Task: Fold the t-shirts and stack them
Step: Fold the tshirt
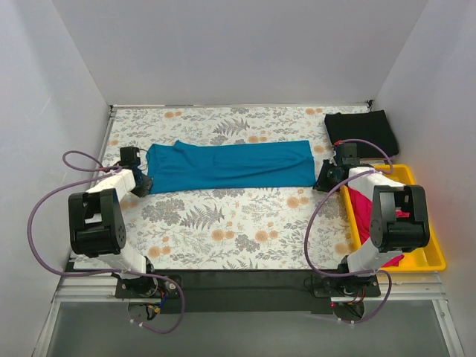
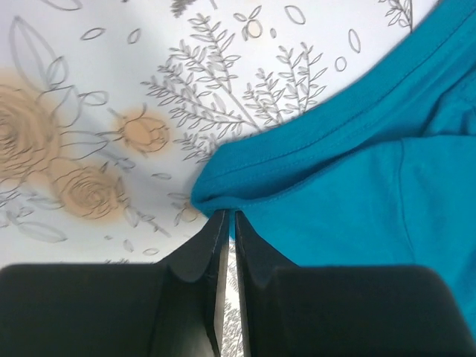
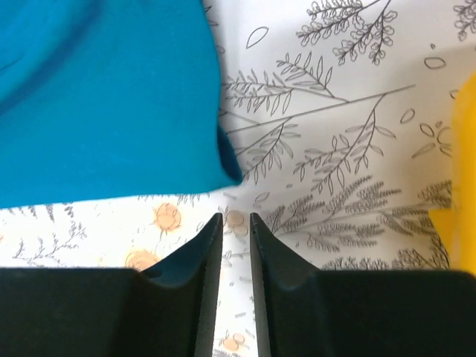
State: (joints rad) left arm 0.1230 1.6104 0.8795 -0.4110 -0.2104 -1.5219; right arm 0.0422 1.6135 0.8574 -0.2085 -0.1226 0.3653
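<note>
Roughly a third done, I'd judge: black t-shirt (image 1: 361,128) folded at the far right corner of the table (image 1: 223,223); teal t-shirt (image 1: 230,166) a long band mid-table (left gripper (image 2: 225,216) empty at its corner, right gripper (image 3: 236,217) barely parted, empty); magenta t-shirt (image 1: 362,212) bunched in the yellow tray (image 1: 428,260).

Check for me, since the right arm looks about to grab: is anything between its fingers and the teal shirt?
Nothing visible. Only floral tablecloth separates the right gripper from the corner of the teal t-shirt; the yellow tray sits aside.

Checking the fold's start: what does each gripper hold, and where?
Left fingers are empty, by a hemmed corner of the teal t-shirt. Right fingers have nothing between them.
</note>
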